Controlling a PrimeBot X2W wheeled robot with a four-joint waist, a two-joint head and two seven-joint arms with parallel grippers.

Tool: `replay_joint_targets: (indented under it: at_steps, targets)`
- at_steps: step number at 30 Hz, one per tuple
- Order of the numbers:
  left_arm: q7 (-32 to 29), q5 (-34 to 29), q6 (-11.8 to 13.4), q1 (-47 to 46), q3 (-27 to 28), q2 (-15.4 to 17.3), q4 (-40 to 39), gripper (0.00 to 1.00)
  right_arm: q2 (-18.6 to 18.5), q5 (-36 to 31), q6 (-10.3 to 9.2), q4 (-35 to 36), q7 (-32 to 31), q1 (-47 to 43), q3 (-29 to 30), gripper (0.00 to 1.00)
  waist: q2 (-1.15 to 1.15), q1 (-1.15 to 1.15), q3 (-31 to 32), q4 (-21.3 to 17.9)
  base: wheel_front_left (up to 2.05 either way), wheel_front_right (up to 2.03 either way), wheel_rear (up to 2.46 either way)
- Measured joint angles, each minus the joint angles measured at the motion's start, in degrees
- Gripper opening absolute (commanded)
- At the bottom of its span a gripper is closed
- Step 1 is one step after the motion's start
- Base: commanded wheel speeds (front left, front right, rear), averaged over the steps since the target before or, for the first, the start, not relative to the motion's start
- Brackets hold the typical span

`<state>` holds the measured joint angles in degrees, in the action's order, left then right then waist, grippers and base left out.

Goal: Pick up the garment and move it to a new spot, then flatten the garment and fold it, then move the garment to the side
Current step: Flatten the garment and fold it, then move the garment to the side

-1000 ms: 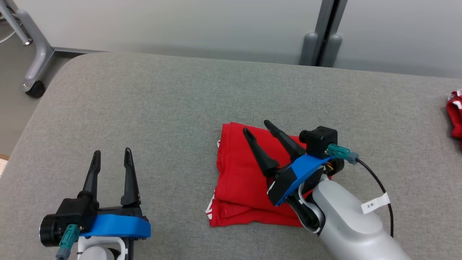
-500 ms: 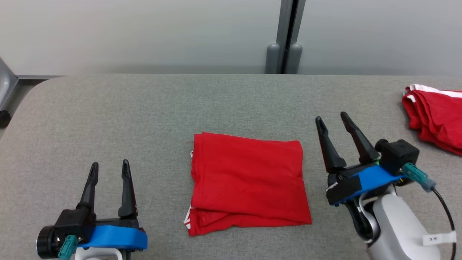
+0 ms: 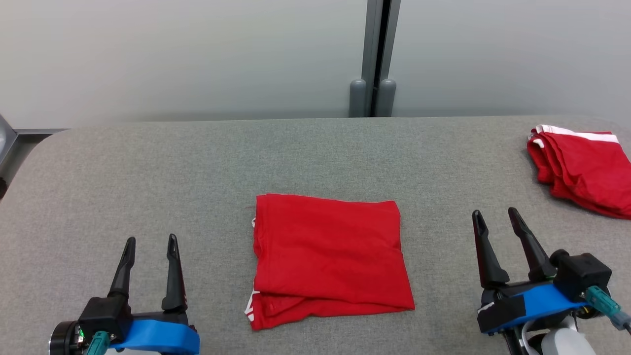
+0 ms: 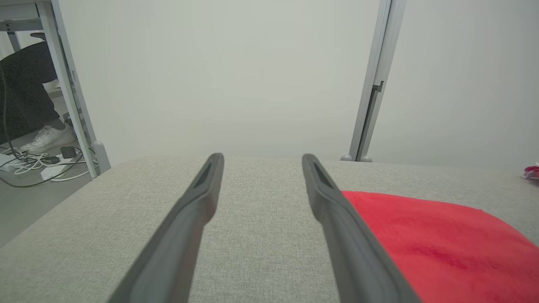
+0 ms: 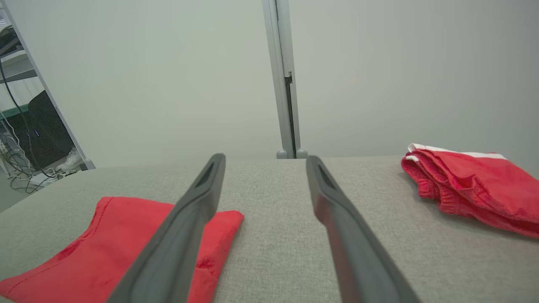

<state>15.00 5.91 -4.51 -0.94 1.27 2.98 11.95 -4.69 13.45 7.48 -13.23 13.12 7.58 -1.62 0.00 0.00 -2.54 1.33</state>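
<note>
The garment is red and lies folded into a rough square on the grey fabric table, near the front middle, with a white trim edge at its lower left. My left gripper stands open to its left, empty, above bare table. To the garment's right, my right gripper is open too and holds nothing. The left wrist view has the left gripper with the garment to its right. In the right wrist view the right gripper has the garment at the lower left.
A second red garment with a white band lies bunched at the table's far right, also in the right wrist view. A grey partition post stands behind the table. A person's white shoe and floor cables show left of the table.
My right gripper has drawn back from above the garment to the table on its right. The head camera has swung, shifting the whole picture. The left gripper and garment stay put.
</note>
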Motion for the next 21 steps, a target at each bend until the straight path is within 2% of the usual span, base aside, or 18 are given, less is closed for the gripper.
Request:
replay_joint_targets:
  at_steps: [9,21]
  targets:
    - [0.0,-0.5,-0.1,1.3,-0.1,0.2,0.3,1.0,1.3,-2.7,0.0,5.2,-3.1,-6.6,2.7,1.0,0.0,0.0,1.5,0.4,0.0,0.0,0.0]
    - [0.0,-0.8,0.4,3.1,-0.6,0.4,0.4,1.0,1.7,-3.3,0.01,6.5,-5.5,-9.3,3.7,1.0,0.0,0.0,2.3,1.1,0.0,0.0,0.0]
